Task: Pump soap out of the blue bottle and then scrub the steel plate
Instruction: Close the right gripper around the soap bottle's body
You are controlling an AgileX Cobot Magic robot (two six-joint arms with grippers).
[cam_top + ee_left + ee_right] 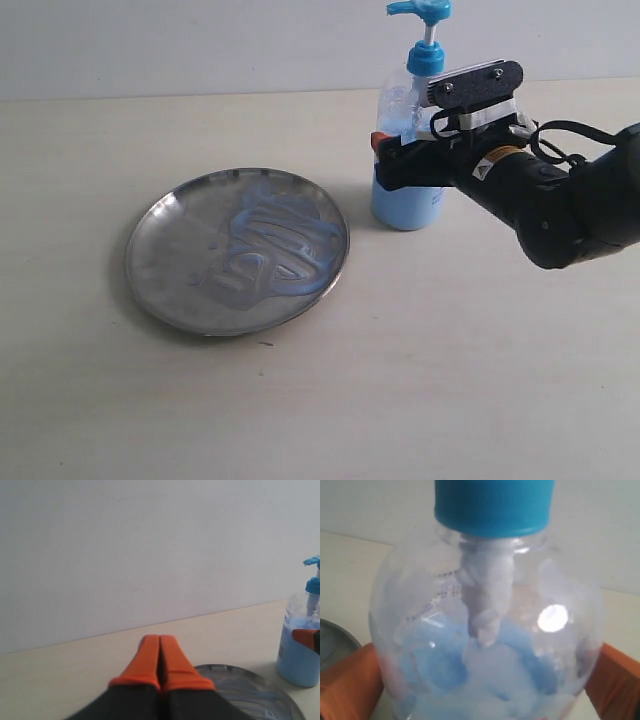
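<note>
The blue bottle [405, 205] stands upright to the right of the steel plate [237, 250], its blue pump head [425, 10] up. My right gripper [398, 150] is open around the bottle's body. In the right wrist view its orange fingers [350, 680] flank the clear wall of the bottle [485, 645] on both sides; I cannot tell whether they touch it. Pale blue soap [270, 245] lies in swirled streaks across the plate. My left gripper [160, 642] is shut with nothing in it, hovering high above the table, and is out of the exterior view.
Plate and bottle sit on a pale beige tabletop [450, 380] that ends at a white wall [200, 40] behind them. The right arm [570, 210] reaches in from the right edge. The left wrist view also shows the bottle [299, 655].
</note>
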